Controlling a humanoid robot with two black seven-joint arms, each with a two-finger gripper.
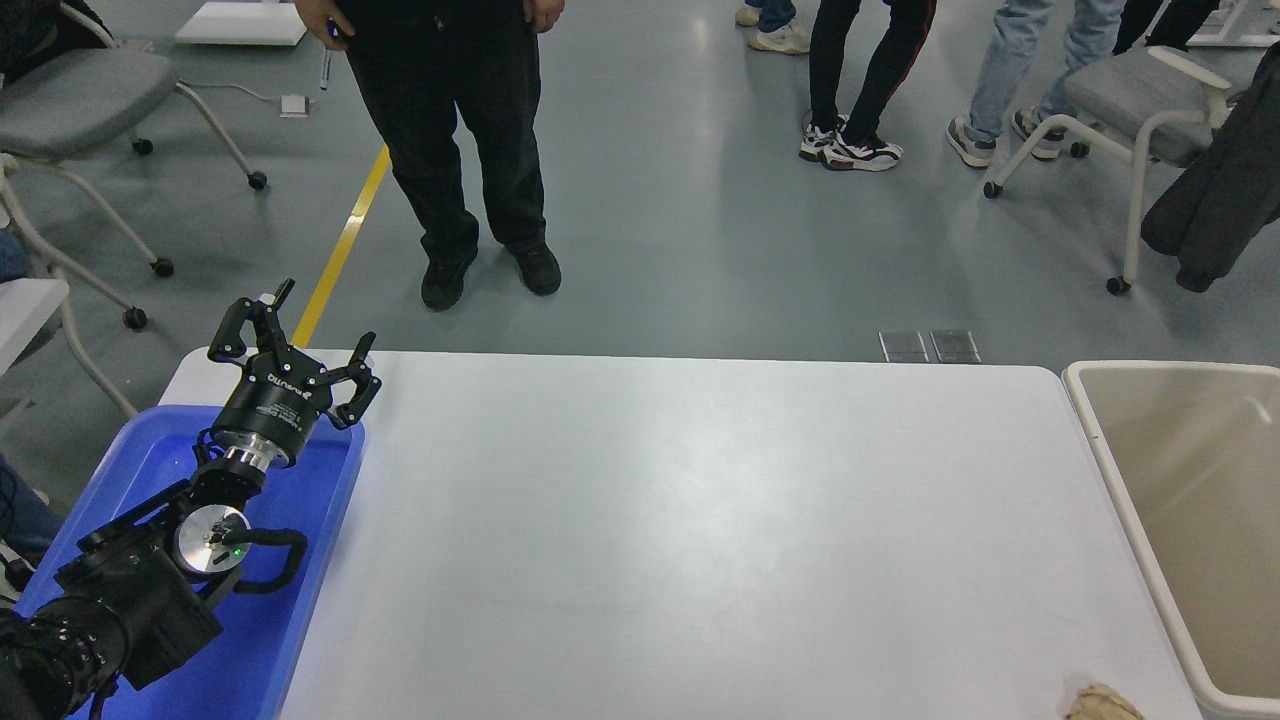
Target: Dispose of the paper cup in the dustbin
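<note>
At the far right sits the bin; you see no cup, maybe it lies inside. Your left gripper hangs wide open and empty, over the blue tray.

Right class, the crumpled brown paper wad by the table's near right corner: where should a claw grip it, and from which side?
Probably from straight above, pinching the paper wad across its lumpy middle: it lies low on the table, and the bin stands close on its right. Its near part is out of frame.
</note>
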